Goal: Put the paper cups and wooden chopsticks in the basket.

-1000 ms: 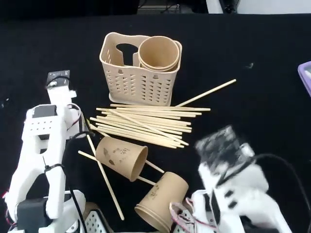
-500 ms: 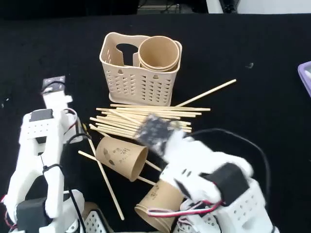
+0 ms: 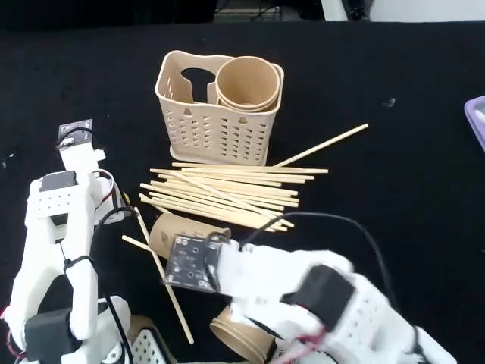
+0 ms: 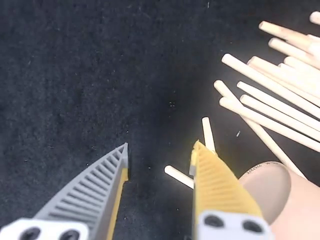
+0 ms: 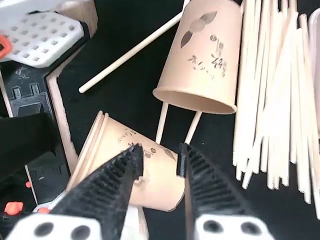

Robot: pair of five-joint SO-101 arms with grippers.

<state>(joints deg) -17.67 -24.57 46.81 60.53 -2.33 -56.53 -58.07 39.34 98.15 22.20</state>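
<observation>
Your right gripper (image 5: 159, 152) is released, jaws apart, just above the near paper cup (image 5: 112, 142), which lies on its side. The second cup (image 5: 202, 60) lies farther off, beside the chopsticks (image 3: 227, 193). Left gripper (image 4: 160, 150) is also released, over the bench (image 4: 75, 65) by the chopstick ends. The basket (image 3: 216, 129), far centre, holds the stacked cups (image 3: 248, 82).

Your surface (image 3: 424, 174) is draped in black cloth. A purple object (image 3: 477, 117) sits at one edge; a pale patch (image 3: 424, 9) shows beyond.
</observation>
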